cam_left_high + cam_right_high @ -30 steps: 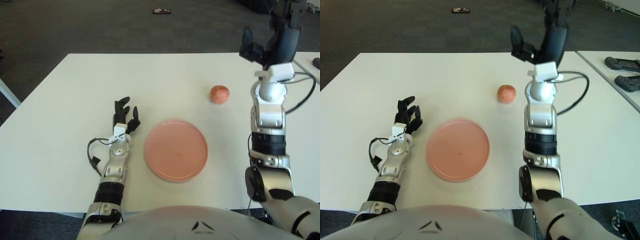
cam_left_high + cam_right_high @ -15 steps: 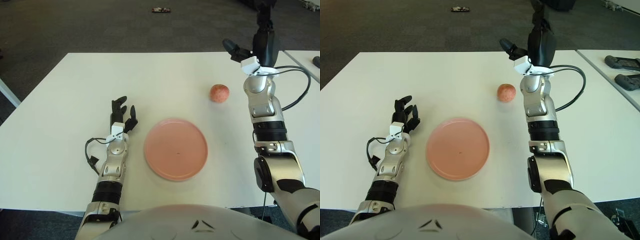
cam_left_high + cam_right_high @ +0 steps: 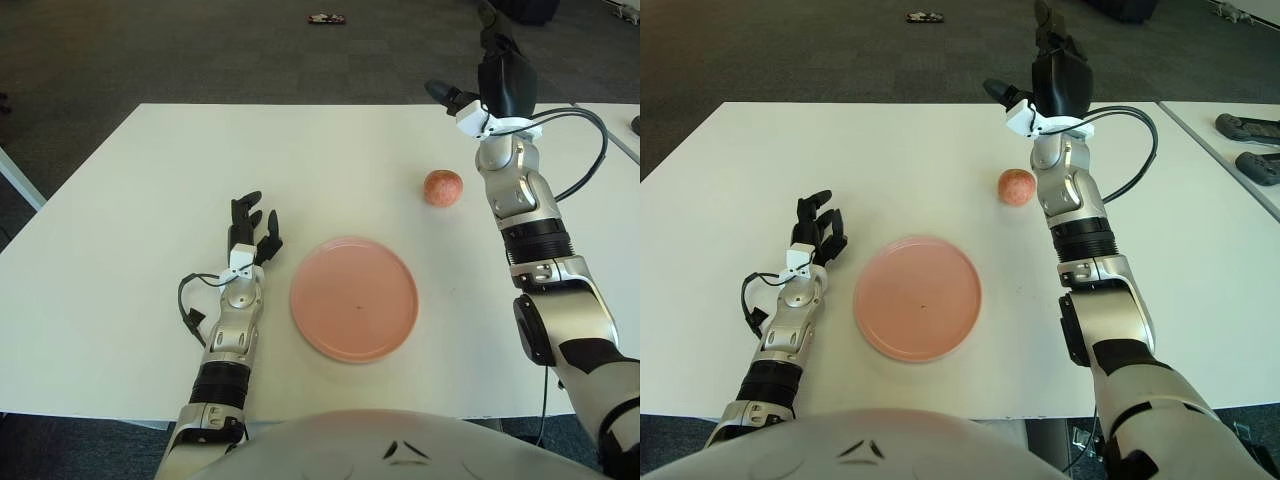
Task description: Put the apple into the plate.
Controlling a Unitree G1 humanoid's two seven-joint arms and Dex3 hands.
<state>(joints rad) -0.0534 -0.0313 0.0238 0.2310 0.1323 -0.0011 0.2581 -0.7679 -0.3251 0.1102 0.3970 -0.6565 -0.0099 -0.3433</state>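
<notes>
A red-orange apple point(image 3: 442, 187) lies on the white table point(image 3: 150, 180), to the right of and beyond a round pink plate point(image 3: 353, 298). My right hand point(image 3: 495, 80) is raised above the table, behind and slightly right of the apple, fingers spread and holding nothing. It also shows in the right eye view point(image 3: 1055, 75). My left hand point(image 3: 252, 226) rests on the table left of the plate, fingers relaxed and empty.
A cable point(image 3: 585, 150) loops from the right forearm. Dark controllers point(image 3: 1245, 145) lie on a neighbouring table at the right. A small dark object point(image 3: 323, 19) lies on the floor beyond the table.
My right hand has swung leftwards and lower, closer to the apple, with the forearm leaning forward. The left hand, apple and plate have stayed put.
</notes>
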